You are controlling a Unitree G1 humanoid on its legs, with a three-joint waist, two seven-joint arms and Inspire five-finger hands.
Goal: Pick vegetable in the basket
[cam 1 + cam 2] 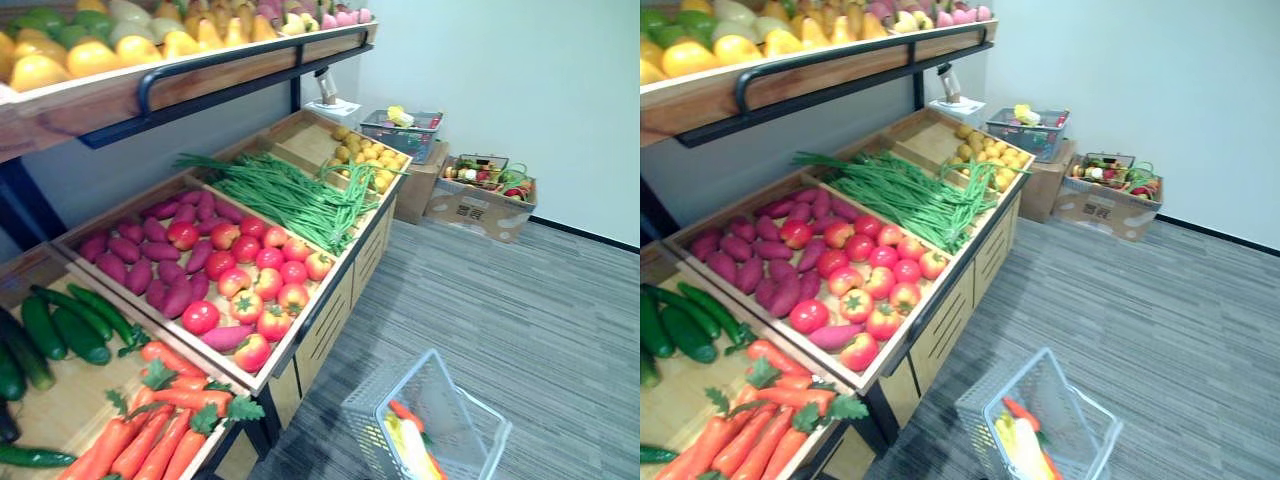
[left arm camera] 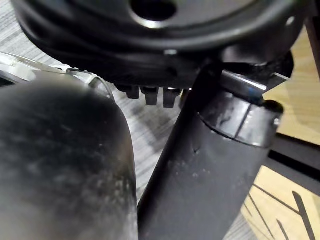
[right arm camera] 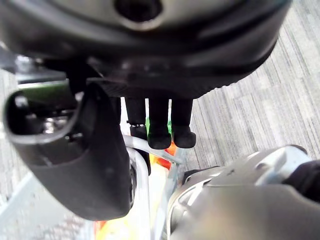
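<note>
the carrots (image 1: pixel 150 430) lie in the near left bin of the stand, beside the cucumbers (image 1: pixel 70 325), with tomatoes (image 1: pixel 260 270) in the next bin farther along. none of them is in either hand. the basket (image 1: pixel 385 395) hangs low at the near right, well apart from the stand, and already holds two carrots (image 1: pixel 405 412) and something yellow.

your right hand (image 3: pixel 65 165) sits over the basket's wire, and its fingers (image 3: pixel 160 130) seem hooked round the handle, though the close view makes this hard to confirm. your left hand (image 2: pixel 210 170) is down by the stand's base; you cannot tell how its fingers are set.

the risk from here is the gap. reaching left for a carrot may swing the tilted basket and spill its load. a loose hook on the wire could let it slip.
</note>
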